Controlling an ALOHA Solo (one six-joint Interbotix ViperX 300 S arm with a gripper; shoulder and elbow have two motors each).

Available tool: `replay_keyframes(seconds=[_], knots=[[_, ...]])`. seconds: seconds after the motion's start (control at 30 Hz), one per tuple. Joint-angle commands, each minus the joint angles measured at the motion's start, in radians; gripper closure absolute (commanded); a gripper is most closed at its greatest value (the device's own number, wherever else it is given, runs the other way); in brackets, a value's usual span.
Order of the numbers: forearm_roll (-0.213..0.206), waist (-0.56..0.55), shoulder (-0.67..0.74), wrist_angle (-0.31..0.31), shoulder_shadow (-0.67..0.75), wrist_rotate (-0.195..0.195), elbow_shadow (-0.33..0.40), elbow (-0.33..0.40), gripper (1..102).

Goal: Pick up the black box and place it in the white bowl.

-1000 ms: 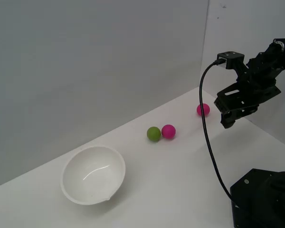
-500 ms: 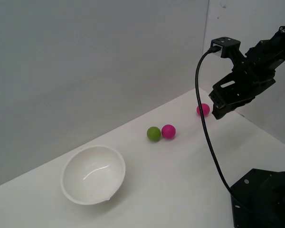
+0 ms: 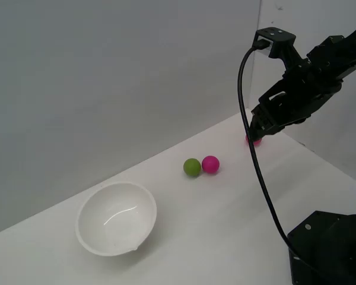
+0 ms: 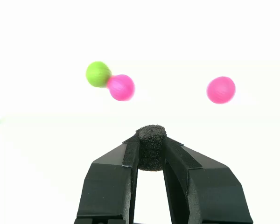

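Note:
My gripper (image 4: 151,151) is shut on the black box (image 4: 151,147), a small matte black cube pinched between the two fingertips. In the exterior view the gripper (image 3: 256,132) hangs in the air at the exterior view's right, above the table near a pink ball (image 3: 253,141); the box itself is too small to make out there. The white bowl (image 3: 116,217), large, deep and glossy, sits on the table at the exterior view's left, far from the gripper, with nothing in it.
A green ball (image 3: 192,167) and a pink ball (image 3: 210,164) touch each other mid-table, between bowl and gripper. The arm's black base (image 3: 329,249) sits at the lower right. A black cable (image 3: 258,172) hangs from the wrist. Grey walls stand behind the table.
The arm has risen and swung toward the exterior view's left, now partly covering the far pink ball. Bowl and balls have not moved.

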Motion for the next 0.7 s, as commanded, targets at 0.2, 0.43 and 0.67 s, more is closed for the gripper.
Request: replay_keyframes(seconds=[0.2,0.43,0.67], knots=[[-0.054,-0.112,-0.008,-0.069,-0.005,-0.038,-0.028,-0.023,100],[-0.061,-0.245,-0.038,-0.143,-0.035,-0.1,-0.028,-0.025,100],[-0.061,-0.362,-0.075,-0.222,-0.072,-0.16,-0.044,-0.04,100]])
